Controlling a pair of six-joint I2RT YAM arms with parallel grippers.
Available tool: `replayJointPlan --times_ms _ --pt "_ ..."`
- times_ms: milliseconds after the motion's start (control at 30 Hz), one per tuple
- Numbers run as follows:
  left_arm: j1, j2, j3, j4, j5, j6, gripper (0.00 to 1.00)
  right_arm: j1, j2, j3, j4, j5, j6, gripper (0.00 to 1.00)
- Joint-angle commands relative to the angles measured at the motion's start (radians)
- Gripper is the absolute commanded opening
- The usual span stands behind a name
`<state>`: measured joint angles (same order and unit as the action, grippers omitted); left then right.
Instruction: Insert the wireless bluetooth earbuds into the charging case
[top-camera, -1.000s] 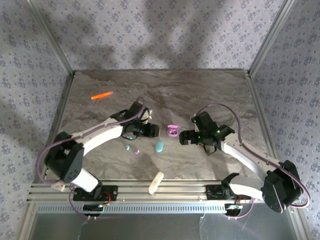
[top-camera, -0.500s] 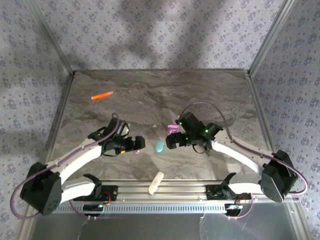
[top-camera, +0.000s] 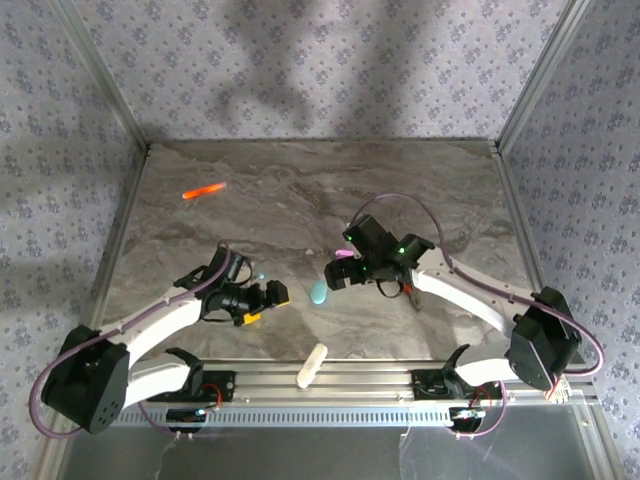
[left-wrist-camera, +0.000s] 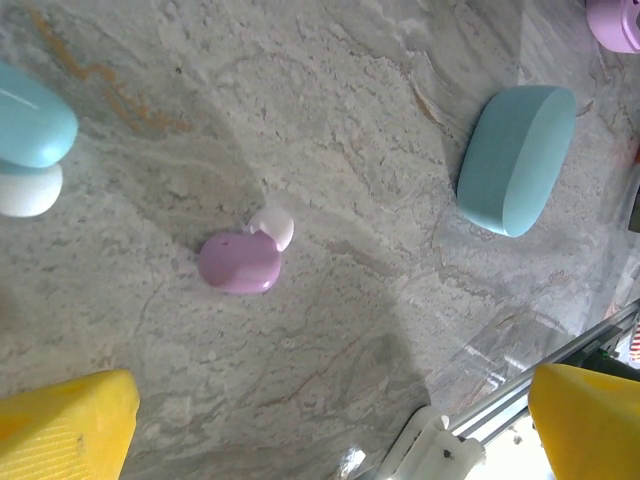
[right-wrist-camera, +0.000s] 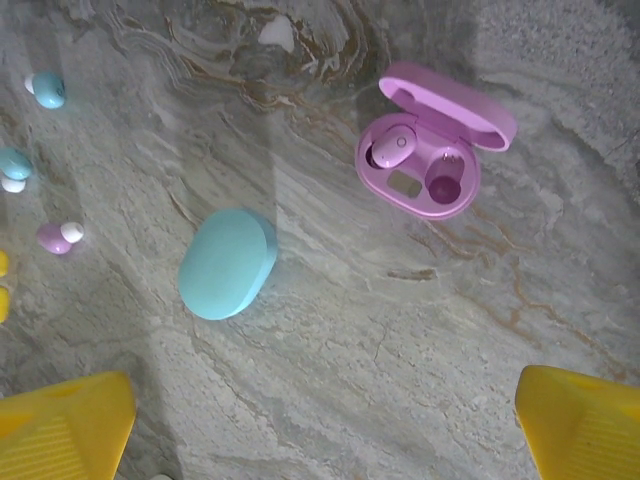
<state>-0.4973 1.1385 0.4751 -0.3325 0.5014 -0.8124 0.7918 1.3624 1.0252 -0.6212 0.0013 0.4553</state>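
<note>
While my left gripper (left-wrist-camera: 325, 425) and right gripper (right-wrist-camera: 320, 420) hang spread wide, grasping nothing, I score it one of four. The seated pink bud (right-wrist-camera: 390, 150) sits in the open pink case (right-wrist-camera: 450, 100), next socket empty. Left to do: the loose pink bud (left-wrist-camera: 240, 262) and both teal buds (right-wrist-camera: 47, 90) lie on the table (right-wrist-camera: 400, 330), well apart from the shut teal case (right-wrist-camera: 228, 263). My right wrist looks straight into those sockets. My left wrist gives the loose pink bud close up, white tip showing.
</note>
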Motion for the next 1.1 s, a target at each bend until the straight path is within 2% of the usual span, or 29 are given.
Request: replayJointPlan --times_ms 0,367,1067 --pt "0.009 0.025 -0.007 0.065 0.039 -0.014 1.0 -0.005 0.026 0.04 -0.025 0.033 -0.013 1.0" --pt "0.04 0.116 0.042 0.102 0.066 0.022 1.0 -0.024 0.046 0.052 -0.018 0.044 -0.012 0.91" --pt "0.045 0.197 0.102 0.154 0.088 0.028 1.0 -0.058 0.009 -0.019 0.015 0.035 -0.011 0.89"
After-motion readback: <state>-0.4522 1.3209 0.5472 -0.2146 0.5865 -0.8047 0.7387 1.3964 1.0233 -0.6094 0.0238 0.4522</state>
